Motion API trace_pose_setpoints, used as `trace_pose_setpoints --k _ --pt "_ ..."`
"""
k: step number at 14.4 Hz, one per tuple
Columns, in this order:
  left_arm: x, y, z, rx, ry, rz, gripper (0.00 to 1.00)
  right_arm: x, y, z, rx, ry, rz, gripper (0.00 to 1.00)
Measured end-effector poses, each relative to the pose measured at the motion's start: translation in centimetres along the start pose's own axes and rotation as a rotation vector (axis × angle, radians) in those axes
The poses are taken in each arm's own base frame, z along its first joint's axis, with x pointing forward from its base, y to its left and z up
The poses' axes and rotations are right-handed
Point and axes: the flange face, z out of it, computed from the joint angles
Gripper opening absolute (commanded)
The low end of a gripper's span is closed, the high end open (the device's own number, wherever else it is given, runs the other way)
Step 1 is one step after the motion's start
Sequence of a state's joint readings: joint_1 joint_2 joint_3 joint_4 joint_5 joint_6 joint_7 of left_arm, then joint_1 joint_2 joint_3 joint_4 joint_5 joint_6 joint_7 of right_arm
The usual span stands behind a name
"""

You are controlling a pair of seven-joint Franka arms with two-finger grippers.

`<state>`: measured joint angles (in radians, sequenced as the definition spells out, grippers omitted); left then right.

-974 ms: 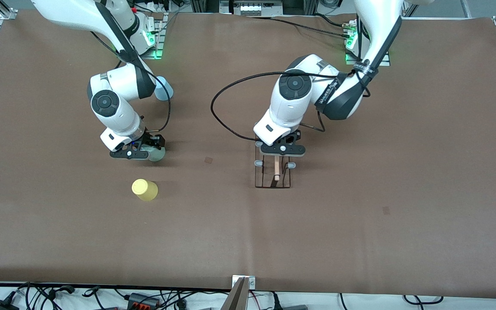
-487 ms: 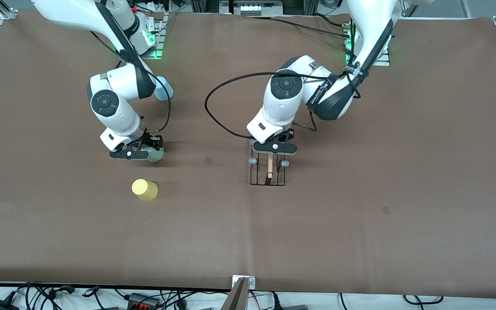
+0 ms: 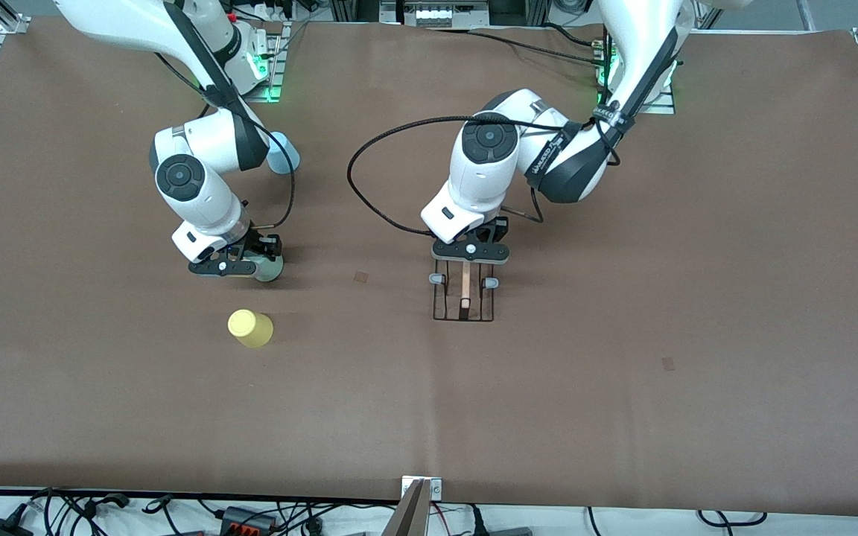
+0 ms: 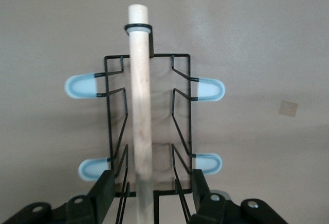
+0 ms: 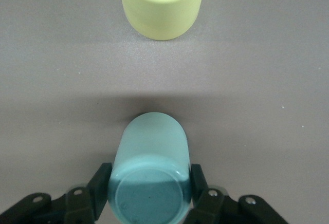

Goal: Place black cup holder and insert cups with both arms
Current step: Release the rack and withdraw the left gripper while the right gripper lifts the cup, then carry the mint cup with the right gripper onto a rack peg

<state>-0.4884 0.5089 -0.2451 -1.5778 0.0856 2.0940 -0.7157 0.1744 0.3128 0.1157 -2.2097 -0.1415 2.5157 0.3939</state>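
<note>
The black cup holder [image 3: 463, 301] is at the table's middle, with its wooden rod [image 4: 140, 80] and blue-capped pegs [image 4: 208, 88] showing. My left gripper [image 3: 470, 254] is over its end toward the robots; in the left wrist view the gripper [image 4: 151, 183] is opening over the wire frame's two sides. My right gripper [image 3: 254, 265] is shut on the sage green cup [image 3: 270, 269], fingers [image 5: 100, 183] on both sides of the cup [image 5: 150, 152]. The yellow cup [image 3: 250, 328] stands nearer the front camera and also shows in the right wrist view [image 5: 162, 3]. The light blue cup [image 3: 285, 156] is partly hidden by the right arm.
Small tape squares lie on the brown mat [image 3: 429, 417], one between the green cup and the holder [image 3: 361, 276], one toward the left arm's end [image 3: 668, 363]. Arm bases with green lights stand along the edge by the robots. Cables run along the front edge.
My left gripper has carried the cup holder a little toward the right arm's end of the table. The right gripper and green cup have barely moved.
</note>
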Motion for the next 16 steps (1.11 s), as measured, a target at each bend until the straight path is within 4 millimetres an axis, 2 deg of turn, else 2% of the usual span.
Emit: trace_pose_setpoints --k 2,4,6,8,9,11,13,14,16 --pt "0.0 -1.0 -2.6 0.033 -0.014 -0.012 0.7 0.1 0.6 -1.2 -0.01 -0.007 -0.016 0.0" --pt "0.7 -3.6 -6.0 0.055 -0.007 -0.034 0.69 0.2 1.9 -3.7 -0.03 -0.023 -0.014 0.0" --pt "2.2 -7.8 -8.9 0.076 -0.006 -0.043 0.68 -0.1 2.6 -7.1 -0.049 -0.03 -0.006 0.0" --pt "4.1 -13.2 -11.2 0.091 -0.014 -0.046 0.66 -0.6 2.4 -10.4 -0.047 -0.021 0.0 0.0" --pt "5.0 -16.1 -12.2 0.097 -0.021 -0.043 0.64 -0.9 1.6 -12.1 -0.025 -0.027 0.014 0.0" --pt "6.0 -21.3 -13.4 0.111 -0.051 -0.036 0.61 -1.0 -1.3 -16.3 0.033 -0.049 0.058 0.0" --pt "6.5 -25.5 -14.2 0.12 -0.085 -0.023 0.61 -0.9 -4.5 -20.3 0.071 -0.037 0.112 0.0" --pt "6.7 -27.4 -14.7 0.121 -0.096 -0.015 0.6 -1.1 -6.2 -21.5 0.089 -0.031 0.141 0.0" --pt "6.3 -31.0 -16.1 0.125 -0.131 0.014 0.58 -2.3 -10.0 -22.3 0.115 -0.035 0.198 0.0"
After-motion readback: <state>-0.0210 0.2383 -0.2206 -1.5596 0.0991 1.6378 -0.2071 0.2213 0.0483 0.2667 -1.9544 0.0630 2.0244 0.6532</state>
